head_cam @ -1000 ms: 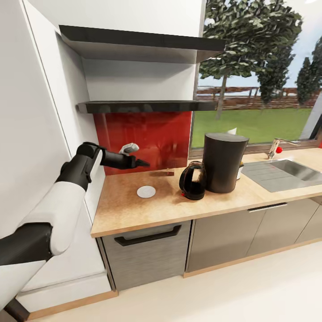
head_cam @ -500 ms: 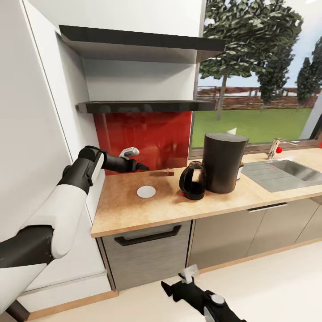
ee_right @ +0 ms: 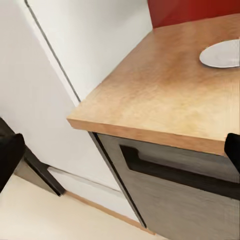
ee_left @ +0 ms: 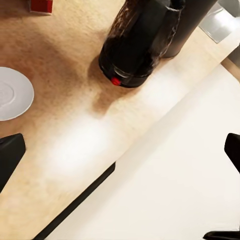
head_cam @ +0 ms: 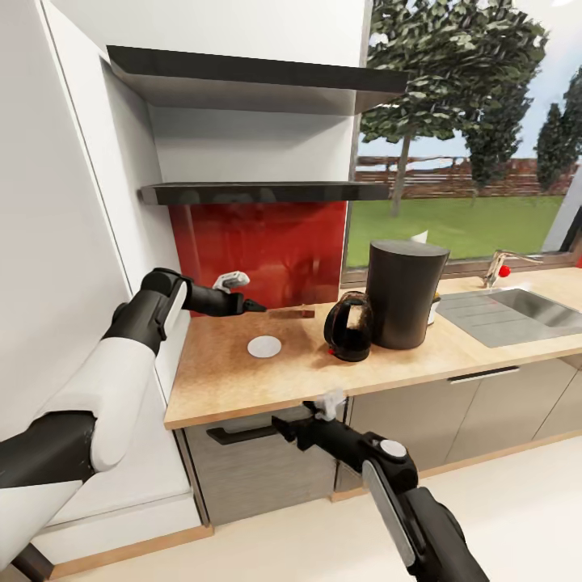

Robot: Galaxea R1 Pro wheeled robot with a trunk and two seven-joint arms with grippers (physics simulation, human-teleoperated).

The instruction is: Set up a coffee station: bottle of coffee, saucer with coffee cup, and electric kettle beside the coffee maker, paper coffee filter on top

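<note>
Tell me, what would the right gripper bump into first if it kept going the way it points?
Probably the grey drawer front just below the countertop edge. The right gripper points left and slightly up toward that corner, with the drawer and counter edge ahead in its wrist view. Depth is unclear, so it might pass in front.

White walls (head_cam: 73, 202), a red backsplash (head_cam: 259, 250), grey drawer fronts (head_cam: 267, 469) over a pale floor (head_cam: 501, 517), and a window (head_cam: 469, 145) onto sunlit lawn and trees.

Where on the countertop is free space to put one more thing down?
Bare wood lies between the saucer and the countertop front edge, and left of the saucer toward the wall. It is crowded where the electric kettle touches the coffee maker.
</note>
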